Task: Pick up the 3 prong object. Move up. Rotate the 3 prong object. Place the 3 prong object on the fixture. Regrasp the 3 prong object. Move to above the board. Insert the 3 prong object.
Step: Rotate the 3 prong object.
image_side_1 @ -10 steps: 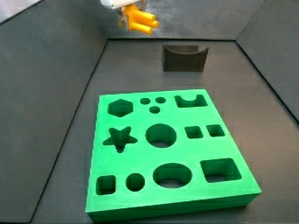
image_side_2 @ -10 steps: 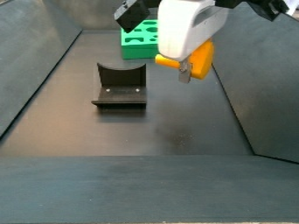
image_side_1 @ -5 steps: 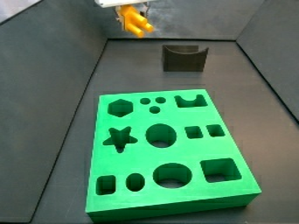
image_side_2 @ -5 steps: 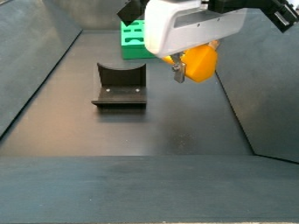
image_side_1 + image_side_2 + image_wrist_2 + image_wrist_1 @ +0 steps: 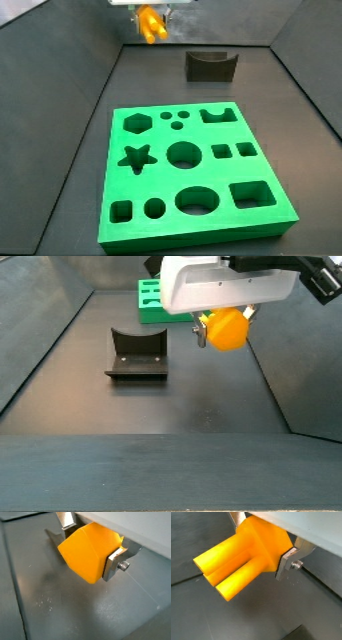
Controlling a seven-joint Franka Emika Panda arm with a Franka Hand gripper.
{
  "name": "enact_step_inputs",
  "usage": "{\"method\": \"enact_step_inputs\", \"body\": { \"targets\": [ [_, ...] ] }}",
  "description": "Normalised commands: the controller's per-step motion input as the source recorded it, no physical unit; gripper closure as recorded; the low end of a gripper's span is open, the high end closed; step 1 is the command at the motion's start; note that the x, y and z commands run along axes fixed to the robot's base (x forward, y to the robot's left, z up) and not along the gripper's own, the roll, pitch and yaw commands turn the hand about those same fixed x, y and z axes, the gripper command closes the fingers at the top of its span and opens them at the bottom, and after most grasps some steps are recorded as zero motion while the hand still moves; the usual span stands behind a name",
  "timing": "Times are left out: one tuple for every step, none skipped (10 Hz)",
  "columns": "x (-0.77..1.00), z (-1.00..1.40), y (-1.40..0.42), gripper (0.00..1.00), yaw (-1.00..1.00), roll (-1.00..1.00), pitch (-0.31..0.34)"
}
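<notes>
Both wrist views: gripper [image 5: 264,549] fingers [image 5: 115,562] clamp the orange piece [image 5: 238,562], bare floor beneath. Side views: piece [image 5: 227,328] hangs high, apart from fixture [image 5: 136,354] and board [image 5: 194,170], open floor around.

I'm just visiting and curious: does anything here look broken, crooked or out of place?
Nothing stands out. The gripper holds the orange plastic three-pronged block in the air. The dark notched fixture and the green slab with cut-outs sit flat and intact.

Dark grey worktop [image 5: 187,406], faintly scuffed, flanked by sloping grey side walls [image 5: 34,316]; the gripper [image 5: 151,21] hangs over its far end.
</notes>
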Motion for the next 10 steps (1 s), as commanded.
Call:
{"method": "enact_step_inputs", "body": {
  "targets": [
    [0.03,-0.04,0.03,1.00,-1.00,0.00,-0.002],
    [0.03,-0.04,0.03,1.00,-1.00,0.00,-0.002],
    [0.03,-0.04,0.03,1.00,-1.00,0.00,-0.002],
    [0.03,-0.04,0.03,1.00,-1.00,0.00,-0.002],
    [0.03,-0.04,0.02,1.00,-1.00,0.00,-0.002],
    [0.03,-0.04,0.02,1.00,-1.00,0.00,-0.002],
    [0.03,-0.04,0.02,1.00,-1.00,0.00,-0.002],
    [0.03,-0.04,0.02,1.00,-1.00,0.00,-0.003],
    [0.03,-0.04,0.02,1.00,-1.00,0.00,-0.003],
    [0.03,-0.04,0.02,1.00,-1.00,0.00,-0.003]
  ]
}}
